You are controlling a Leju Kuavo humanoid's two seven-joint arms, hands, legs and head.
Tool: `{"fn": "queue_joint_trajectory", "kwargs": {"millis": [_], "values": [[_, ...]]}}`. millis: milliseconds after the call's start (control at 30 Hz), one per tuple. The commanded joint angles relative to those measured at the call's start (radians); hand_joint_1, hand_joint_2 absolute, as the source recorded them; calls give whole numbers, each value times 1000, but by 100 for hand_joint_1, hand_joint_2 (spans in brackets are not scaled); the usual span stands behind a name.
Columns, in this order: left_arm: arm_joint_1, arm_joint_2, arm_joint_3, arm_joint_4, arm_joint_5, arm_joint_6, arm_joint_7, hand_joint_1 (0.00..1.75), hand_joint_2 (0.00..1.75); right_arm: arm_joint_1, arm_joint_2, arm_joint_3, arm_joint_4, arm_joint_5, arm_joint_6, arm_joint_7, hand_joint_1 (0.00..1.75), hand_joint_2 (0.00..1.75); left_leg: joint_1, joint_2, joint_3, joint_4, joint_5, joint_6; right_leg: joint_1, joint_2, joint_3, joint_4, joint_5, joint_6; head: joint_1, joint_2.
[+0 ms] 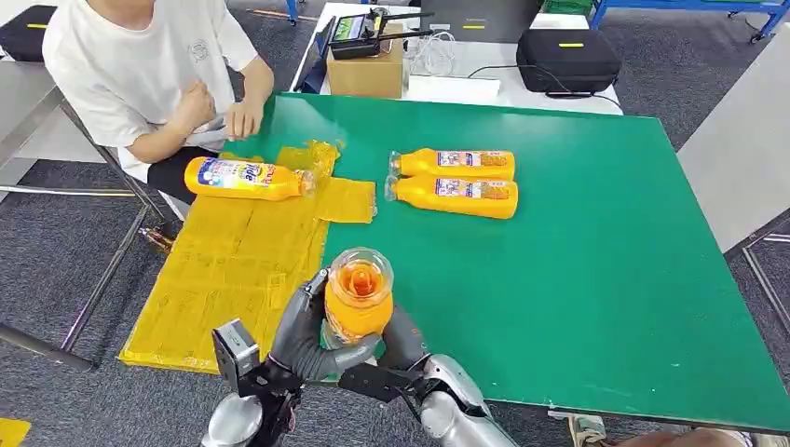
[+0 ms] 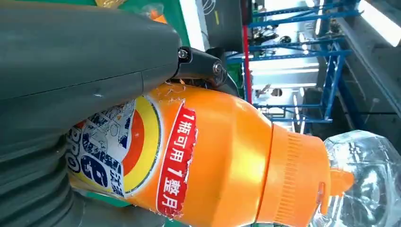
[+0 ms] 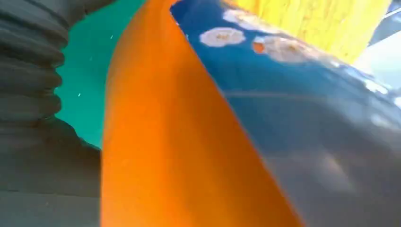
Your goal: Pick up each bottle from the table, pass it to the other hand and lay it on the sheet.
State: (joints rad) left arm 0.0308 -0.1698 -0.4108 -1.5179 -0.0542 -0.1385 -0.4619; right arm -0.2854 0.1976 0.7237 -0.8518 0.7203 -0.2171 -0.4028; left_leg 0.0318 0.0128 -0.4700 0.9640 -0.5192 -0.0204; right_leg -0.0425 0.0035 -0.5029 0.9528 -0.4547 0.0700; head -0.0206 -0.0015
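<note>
An orange bottle point(image 1: 359, 300) with a clear cap stands upright in the air over the table's front edge, cap toward my head. My left hand point(image 1: 300, 337) wraps its lower body from the left, and my right hand point(image 1: 402, 343) holds it from the right. In the left wrist view my left hand point(image 2: 71, 71) grips the labelled bottle point(image 2: 227, 156). The right wrist view has the bottle point(image 3: 165, 142) pressed close against my right hand point(image 3: 33, 118). Another bottle point(image 1: 244, 178) lies on the yellow sheet point(image 1: 233, 270). Two more bottles point(image 1: 456, 165) point(image 1: 456, 196) lie side by side on the green table point(image 1: 578, 261).
A person in a white shirt point(image 1: 140, 65) sits at the table's far left corner, hands near the sheet's far end. A cardboard box point(image 1: 365, 70) and a black case point(image 1: 568, 58) stand on the white table behind. The green table's right half is bare.
</note>
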Motion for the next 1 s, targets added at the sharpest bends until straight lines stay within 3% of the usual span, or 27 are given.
{"fn": "queue_joint_trajectory", "kwargs": {"millis": [33, 100, 167, 233, 333, 400, 533, 700, 867, 1000], "values": [[-26, 21, -55, 57, -46, 24, 90, 175, 175, -20, 7, -6, -1, 30, -84, -1, 0, 0, 0, -1, 1, -1, 0, 2, 1, 0, 1, -1, 0, -3, 0, 0], [-28, 17, -44, 63, -56, 48, 96, 175, 175, -9, 3, -23, -30, 33, -121, -17, 0, 0, 1, -2, 3, -2, 0, 3, 2, -1, 3, -2, 0, -5, 0, 0], [-53, 28, -47, 61, -150, 143, 68, 175, 175, 10, -7, -27, -86, 12, -201, -148, 0, 0, 0, -1, 0, -1, 0, 2, 0, 0, 0, 0, 0, -3, 0, 0], [-95, 34, -47, 74, -232, 222, 62, 175, 175, 31, -14, -40, -144, -43, -190, -194, 0, 0, 0, -1, 2, -1, 0, 3, 1, -1, 2, -1, 0, -5, 0, 0], [-128, 47, -34, 63, -209, 204, 67, 175, 175, 74, -8, -71, -247, -63, -326, -243, 0, 0, 0, -3, -1, 0, 0, 2, 1, -3, 0, 0, 0, -3, 0, 0], [-142, 53, -31, 52, -212, 212, 60, 175, 175, 95, 3, -113, -305, -132, -405, -295, 0, 0, 0, -4, 0, 0, 0, 2, 1, -4, 0, 0, -1, -3, 0, 0], [-201, 81, -21, 81, -328, 305, 82, 175, 175, 100, -69, -49, -519, -354, -481, -295, 0, 0, 0, -3, -1, 1, 0, 3, 1, -2, -1, 1, 0, -4, 0, 0], [-205, 151, 12, 107, -552, 347, 129, 175, 175, 158, -16, -201, -581, -444, -477, -295, 0, 0, 0, -2, 0, -1, 1, 2, 0, -2, 0, 0, 0, -3, 0, 0], [-194, 176, 37, 133, -624, 354, 166, 175, 175, 168, -8, -217, -574, -491, -455, -295, 0, 0, 1, -2, 3, -2, 0, 3, 2, -2, 3, -2, 0, -5, 0, 0], [-219, 197, 110, 224, -818, 442, 266, 175, 175, 184, -5, -217, -532, -542, -416, -295, 0, 0, 0, -1, 2, -2, 1, 2, 1, -1, 1, -1, 0, -3, 0, 0]]}}
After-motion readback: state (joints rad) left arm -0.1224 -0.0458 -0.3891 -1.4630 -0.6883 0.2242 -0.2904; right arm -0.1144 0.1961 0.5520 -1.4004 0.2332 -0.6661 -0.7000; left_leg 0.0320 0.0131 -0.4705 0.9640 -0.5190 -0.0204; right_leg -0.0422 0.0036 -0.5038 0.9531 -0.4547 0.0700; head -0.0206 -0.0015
